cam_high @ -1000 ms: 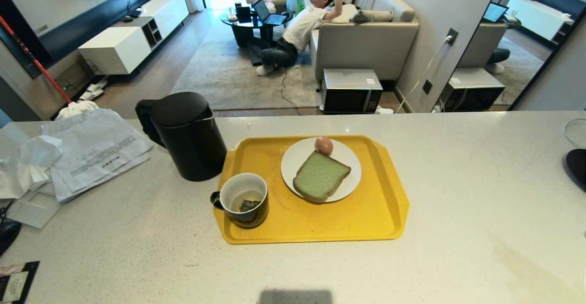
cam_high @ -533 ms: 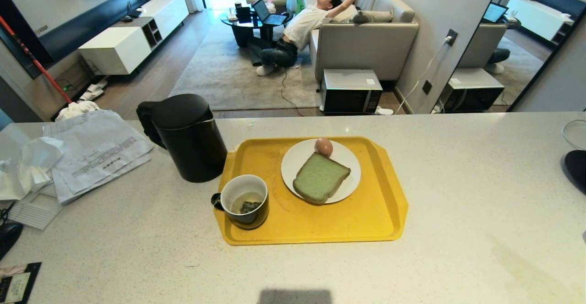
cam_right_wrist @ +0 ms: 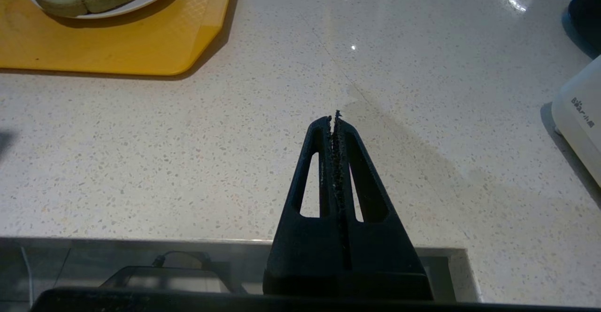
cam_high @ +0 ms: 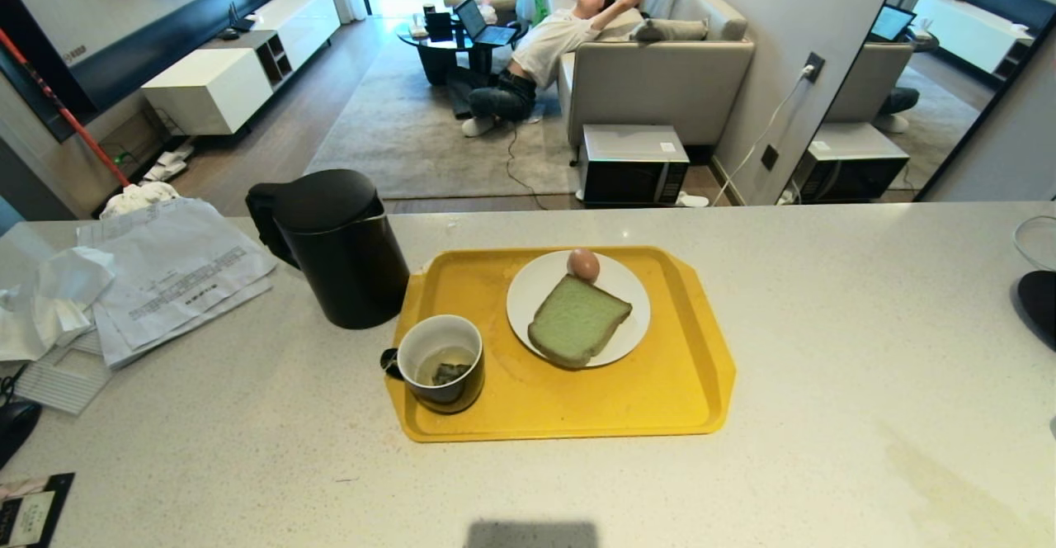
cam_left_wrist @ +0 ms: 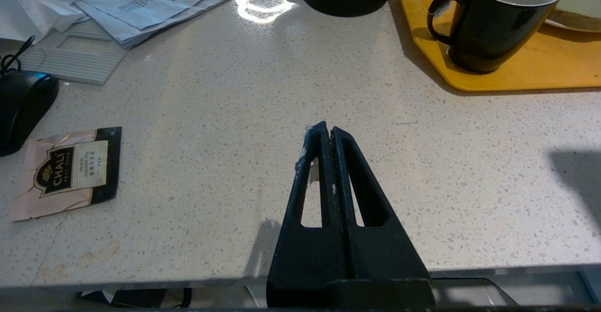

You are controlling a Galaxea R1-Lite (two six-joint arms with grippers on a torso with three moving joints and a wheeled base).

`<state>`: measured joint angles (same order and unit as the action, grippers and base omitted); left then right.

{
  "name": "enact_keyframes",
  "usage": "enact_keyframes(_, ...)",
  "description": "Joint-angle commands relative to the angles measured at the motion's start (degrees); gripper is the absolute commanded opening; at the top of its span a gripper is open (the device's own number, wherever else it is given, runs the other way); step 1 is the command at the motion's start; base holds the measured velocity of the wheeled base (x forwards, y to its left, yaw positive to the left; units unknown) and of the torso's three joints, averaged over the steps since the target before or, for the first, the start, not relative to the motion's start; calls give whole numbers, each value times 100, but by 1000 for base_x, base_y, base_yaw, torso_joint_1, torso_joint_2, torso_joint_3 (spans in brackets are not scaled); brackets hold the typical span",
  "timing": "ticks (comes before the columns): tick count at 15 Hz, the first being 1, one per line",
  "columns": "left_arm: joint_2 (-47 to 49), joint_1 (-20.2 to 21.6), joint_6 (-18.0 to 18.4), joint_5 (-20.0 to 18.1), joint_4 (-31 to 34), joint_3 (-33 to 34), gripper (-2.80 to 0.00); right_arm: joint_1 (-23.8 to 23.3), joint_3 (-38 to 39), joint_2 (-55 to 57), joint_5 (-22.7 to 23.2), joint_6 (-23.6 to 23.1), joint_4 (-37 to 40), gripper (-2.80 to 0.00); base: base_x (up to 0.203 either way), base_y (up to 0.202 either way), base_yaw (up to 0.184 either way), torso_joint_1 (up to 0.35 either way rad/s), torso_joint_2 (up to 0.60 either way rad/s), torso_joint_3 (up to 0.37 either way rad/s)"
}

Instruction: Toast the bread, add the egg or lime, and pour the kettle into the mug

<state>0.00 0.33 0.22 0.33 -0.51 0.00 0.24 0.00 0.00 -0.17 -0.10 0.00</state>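
Our left gripper [cam_left_wrist: 327,131] is pressed fully closed and holds nothing; it hangs over the near edge of the counter [cam_left_wrist: 225,114], tips pointing across the bare stone. Our right gripper [cam_right_wrist: 334,120] is closed tight as well, empty, parked the same way over the counter's near edge further to our right. Neither arm shows in the head view.

Out from the left gripper we see a tea packet [cam_left_wrist: 65,171] lying flat on the counter, a black mouse [cam_left_wrist: 21,103] beyond it, and a heap of papers [cam_high: 169,271] at the far left. Ahead stands the kettle [cam_high: 334,247], upright, lid on, handle turned away to the left, just beside the left rim of the yellow tray [cam_high: 660,399]. The mug [cam_high: 441,360] sits on the tray's near left corner, handle pointing left, with a little liquid and a dark tea bag inside.

On the tray's middle rests a white plate [cam_high: 631,321]. The bread [cam_high: 577,318] lies flat on it, and the egg [cam_high: 583,264] sits at the plate's far edge, touching the slice. We see no lime.

Out from the right gripper there is a white appliance [cam_right_wrist: 580,114] at the counter's right side.

Beyond the counter a person [cam_high: 549,40] leans back against a sofa [cam_high: 660,77], arms stretched overhead.
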Motion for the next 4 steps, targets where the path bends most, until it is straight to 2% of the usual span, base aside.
enact_keyframes(1, -8, 2, -4, 2, -2, 0, -280, 2, 9, 0, -27, 63, -9, -280, 0, 0, 0, 0, 0, 0)
enact_keyframes(4, -8, 2, -6, 2, -2, 0, -280, 2, 9, 0, -27, 63, -9, -280, 0, 0, 0, 0, 0, 0)
